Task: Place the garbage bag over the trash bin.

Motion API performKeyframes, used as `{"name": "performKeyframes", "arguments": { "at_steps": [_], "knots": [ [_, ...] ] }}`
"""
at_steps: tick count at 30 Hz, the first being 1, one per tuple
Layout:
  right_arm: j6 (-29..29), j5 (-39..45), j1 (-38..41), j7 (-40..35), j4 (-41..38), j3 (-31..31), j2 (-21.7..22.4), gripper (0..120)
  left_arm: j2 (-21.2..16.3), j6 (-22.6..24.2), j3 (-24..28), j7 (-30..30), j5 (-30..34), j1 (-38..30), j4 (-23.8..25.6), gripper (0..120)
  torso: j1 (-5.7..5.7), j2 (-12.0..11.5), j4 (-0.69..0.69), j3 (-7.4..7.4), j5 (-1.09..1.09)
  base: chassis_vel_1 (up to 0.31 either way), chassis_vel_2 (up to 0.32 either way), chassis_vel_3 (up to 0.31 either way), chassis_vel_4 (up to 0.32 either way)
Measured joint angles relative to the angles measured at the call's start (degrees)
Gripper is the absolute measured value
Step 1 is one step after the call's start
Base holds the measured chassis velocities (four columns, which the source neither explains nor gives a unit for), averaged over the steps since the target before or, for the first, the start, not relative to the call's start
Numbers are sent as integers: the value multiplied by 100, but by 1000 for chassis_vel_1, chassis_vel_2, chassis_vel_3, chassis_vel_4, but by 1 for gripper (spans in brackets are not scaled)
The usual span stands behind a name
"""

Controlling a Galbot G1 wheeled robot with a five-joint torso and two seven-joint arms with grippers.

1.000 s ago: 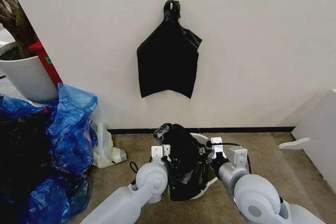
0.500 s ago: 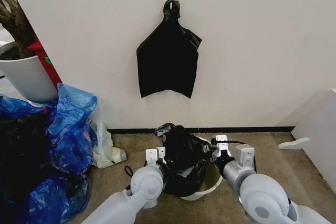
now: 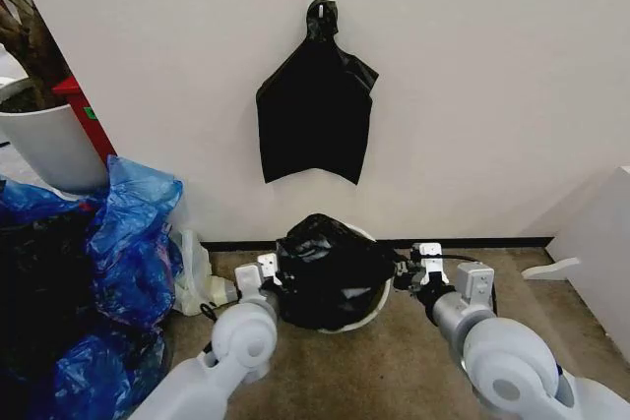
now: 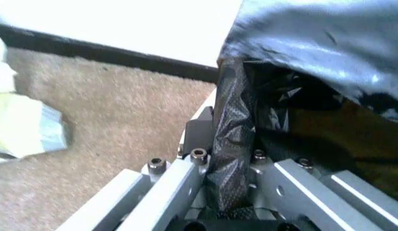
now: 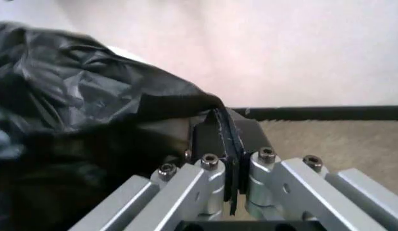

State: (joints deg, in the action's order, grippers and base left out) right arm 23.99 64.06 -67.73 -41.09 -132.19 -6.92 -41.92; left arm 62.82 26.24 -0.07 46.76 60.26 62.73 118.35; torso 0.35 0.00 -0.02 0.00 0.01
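Both grippers, left (image 3: 268,277) and right (image 3: 406,272), clamp the garbage bag (image 3: 325,268), apparently over the trash bin (image 3: 369,314).

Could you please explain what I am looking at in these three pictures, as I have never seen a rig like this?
It is a two-armed robot. One picture comes from its head camera, looking down at the carpet floor; the other two come from cameras on its wrists. The left gripper and right gripper are each shut on an edge of the garbage bag, holding it spread over the trash bin between them. Another black bag hangs on the wall, and blue bags lie by a plant pot.
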Motion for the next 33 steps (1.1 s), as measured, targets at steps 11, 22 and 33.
{"name": "performKeyframes", "arguments": {
  "at_steps": [11,22,33],
  "knots": [
    [-46,99,115,949,852,-311,254,0,-245,-80,-491,-546,-250,611,590,1,0,0,1,0,0,0,0,0,0],
    [-454,-717,5,4373,1973,-504,528,0,-341,-214,-598,-946,-251,828,1005,1,0,0,0,0,0,0,0,0,0],
    [-865,-1428,-29,5399,2464,-483,628,0,-320,-383,-604,-1347,-240,891,1065,1,-1,0,1,0,-1,0,0,0,0]
  ]
}}
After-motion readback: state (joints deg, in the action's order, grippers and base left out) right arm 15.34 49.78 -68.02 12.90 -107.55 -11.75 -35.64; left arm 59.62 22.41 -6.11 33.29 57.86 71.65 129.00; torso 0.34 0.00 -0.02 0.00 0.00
